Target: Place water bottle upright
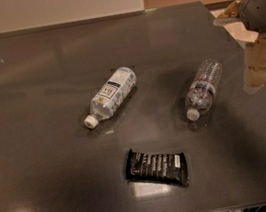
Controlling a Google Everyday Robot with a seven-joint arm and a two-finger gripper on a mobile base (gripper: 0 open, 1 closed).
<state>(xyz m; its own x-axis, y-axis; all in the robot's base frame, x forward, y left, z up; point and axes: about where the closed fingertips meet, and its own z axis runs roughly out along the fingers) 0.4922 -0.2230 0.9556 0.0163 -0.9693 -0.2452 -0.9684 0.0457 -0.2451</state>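
Observation:
The water bottle (203,88) is clear and ribbed, with a white cap and a narrow red-and-blue band. It lies on its side on the dark table (34,94), right of centre, with the cap pointing toward the near edge. My gripper (259,63) hangs at the right edge of the view, over the table's right side. It is to the right of the bottle, apart from it and holding nothing.
A smoother bottle with a large white label (111,96) lies on its side near the table's centre, cap toward the near left. A black snack bar (156,167) lies near the front edge. The table's right edge runs just beyond the gripper.

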